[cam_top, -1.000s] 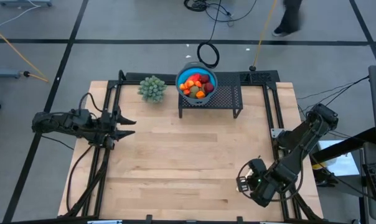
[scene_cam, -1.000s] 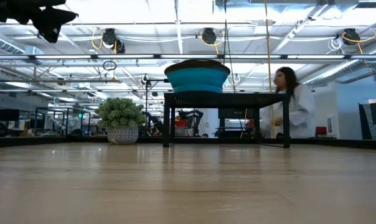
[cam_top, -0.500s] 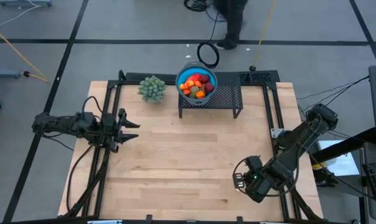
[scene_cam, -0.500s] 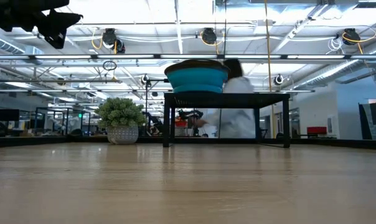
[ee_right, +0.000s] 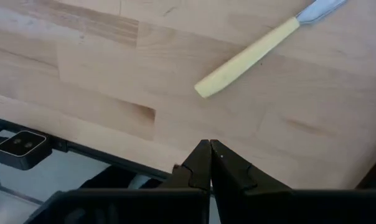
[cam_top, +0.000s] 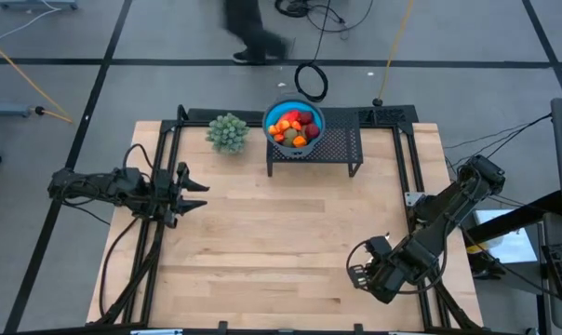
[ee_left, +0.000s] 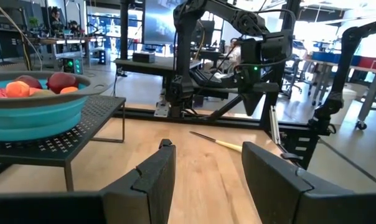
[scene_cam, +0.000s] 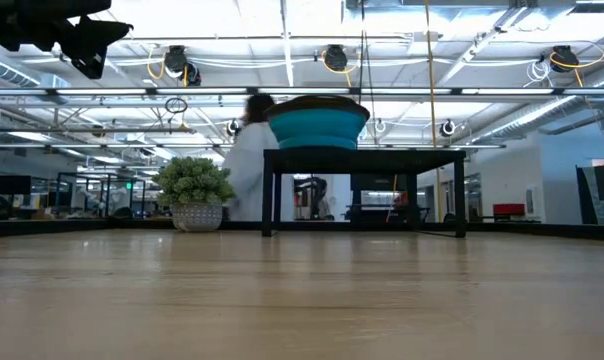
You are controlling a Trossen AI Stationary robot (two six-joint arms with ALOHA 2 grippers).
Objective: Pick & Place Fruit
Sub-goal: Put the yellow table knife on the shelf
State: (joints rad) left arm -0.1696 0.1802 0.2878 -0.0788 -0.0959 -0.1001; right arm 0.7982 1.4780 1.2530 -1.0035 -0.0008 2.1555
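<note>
At the far edge of the wooden table (cam_top: 290, 233), the fruit (cam_top: 294, 127) sits heaped in a blue bowl (cam_top: 294, 113) on top of a small black mesh stand (cam_top: 329, 149), with a green bushy plant (cam_top: 228, 132) just beside the stand. Over on the left side, the left gripper (cam_top: 192, 187) hangs above the table with its fingers (ee_left: 155, 177) partly open and nothing between them, pointed toward the stand. Down near the front right corner, the right gripper (ee_right: 210, 163) has its fingertips pressed together, holding nothing, over the table edge near a pale yellow-handled knife (ee_right: 258, 52) lying flat on the wood. Beyond the table, a person (scene_cam: 247, 160) in white is passing behind the plant.
</note>
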